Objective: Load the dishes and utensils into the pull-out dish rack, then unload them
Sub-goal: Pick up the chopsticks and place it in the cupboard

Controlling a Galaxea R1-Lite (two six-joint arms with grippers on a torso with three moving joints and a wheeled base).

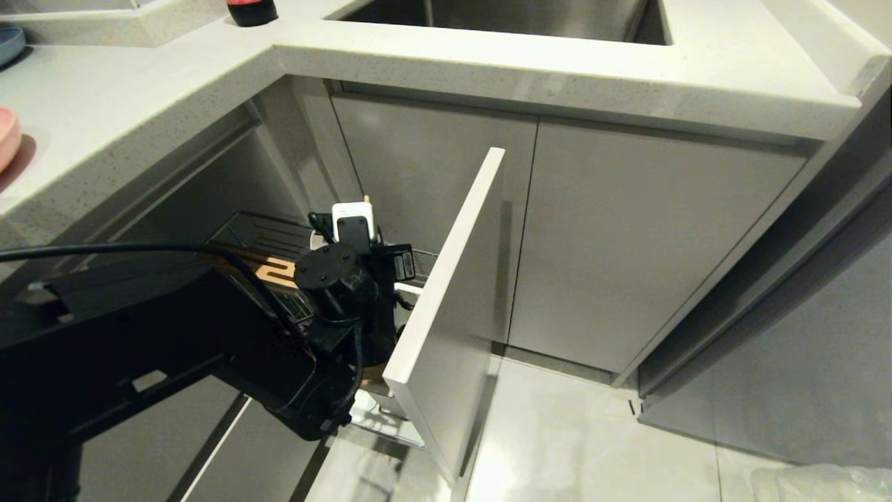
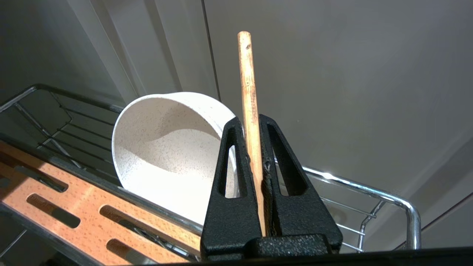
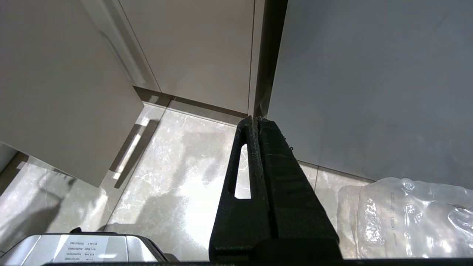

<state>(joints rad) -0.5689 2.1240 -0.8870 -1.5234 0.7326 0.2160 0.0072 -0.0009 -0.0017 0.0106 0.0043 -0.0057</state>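
The robot's left hand (image 2: 258,147) pinches a pale wooden chopstick (image 2: 249,107) between its two black fingers (image 2: 231,177), the stick rising well past the fingertips. Just beside the hand, a cream-white speckled bowl (image 2: 166,155) stands tilted on its edge inside the pull-out dish rack (image 2: 369,192), its hollow facing the wrist camera, next to the rack's slotted wooden strip (image 2: 85,207). In the head view the left arm reaches down into the open drawer behind its pale grey front panel (image 1: 453,300), below a light stone table (image 1: 139,125) with a steel sink (image 1: 502,17). The right hand (image 3: 257,122), fingers pressed together and holding nothing, hangs over the marble-look floor (image 3: 173,177) beside grey cabinet doors (image 3: 369,81).
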